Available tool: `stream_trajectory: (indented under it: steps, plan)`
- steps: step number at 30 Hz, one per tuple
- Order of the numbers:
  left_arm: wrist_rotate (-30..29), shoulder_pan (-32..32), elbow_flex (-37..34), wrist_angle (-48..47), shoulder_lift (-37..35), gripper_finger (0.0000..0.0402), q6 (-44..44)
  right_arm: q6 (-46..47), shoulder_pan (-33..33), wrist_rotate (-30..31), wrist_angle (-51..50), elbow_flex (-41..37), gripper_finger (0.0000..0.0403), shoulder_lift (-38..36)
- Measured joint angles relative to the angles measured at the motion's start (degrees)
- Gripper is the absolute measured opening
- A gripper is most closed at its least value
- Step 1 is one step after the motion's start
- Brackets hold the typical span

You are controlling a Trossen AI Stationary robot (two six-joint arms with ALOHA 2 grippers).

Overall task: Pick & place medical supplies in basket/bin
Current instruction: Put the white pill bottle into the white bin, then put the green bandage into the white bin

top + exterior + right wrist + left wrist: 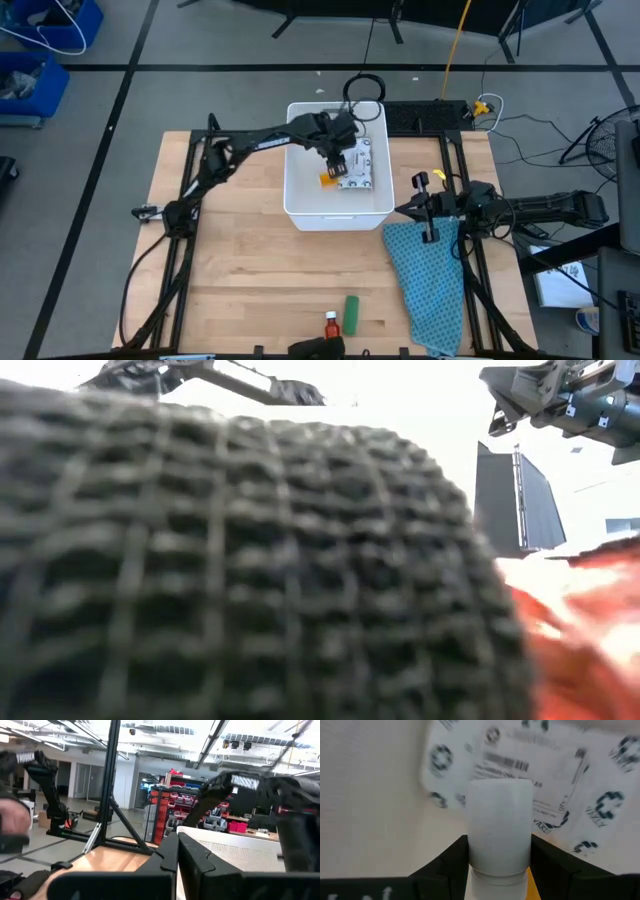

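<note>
High view: the left gripper (337,160) reaches into the white tub (300,205) with a white bottle (330,176) pinched between its fingers, over the flat speckled packet (357,165).

From above the bottle can hardly be made out. The left wrist view shows it closely: the white bottle (499,825) is clamped between the dark fingers (450,857), with the packet (555,775) lying on the tub floor beyond it. The high view shows the right gripper (428,208) beside the tub, at the top edge of the teal cloth (430,280). Its fingers meet, closed on nothing, in the right wrist view (177,852). An orange-red bottle (331,323) and green box (352,313) lie side by side near the table's front edge. The low view is largely blocked by a dark ribbed surface (220,560).
</note>
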Motion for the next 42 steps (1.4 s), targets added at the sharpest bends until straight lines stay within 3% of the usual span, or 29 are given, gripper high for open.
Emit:
stream_trajectory:
  steps: [12, 17, 23, 30, 37, 42]
  plan:
    - [0.0, 0.8, -1.0, -1.4, 5.5, 0.0176, -0.3, -0.8, 0.0, 0.0, -0.1, 0.0, 0.0000, 0.0]
    - [3.0, 1.1, -1.0, -2.0, 5.5, 0.0177, -0.4, 0.5, 0.0, 0.0, -0.1, 0.0, 0.0000, 0.0]
    - [4.1, 0.4, -1.3, -3.4, 4.9, 0.0259, 1.4, 0.7, 0.0, 0.0, 0.0, 0.0, 0.0000, 0.0]
    - [-1.9, -0.6, -1.0, -5.2, 3.4, 0.0355, 5.6, 0.4, 0.0, 0.0, 0.0, 0.0, 0.0000, 0.0]
    - [-8.2, -3.2, 1.8, -5.8, -6.8, 0.0368, 11.1, -0.9, 0.0, 0.0, -0.1, 0.0, 0.0000, 0.0]
    - [-7.7, -5.4, 1.8, -9.0, -18.6, 0.0308, 11.9, -1.0, 0.0, 0.0, -0.7, 0.0, 0.0000, 0.0]
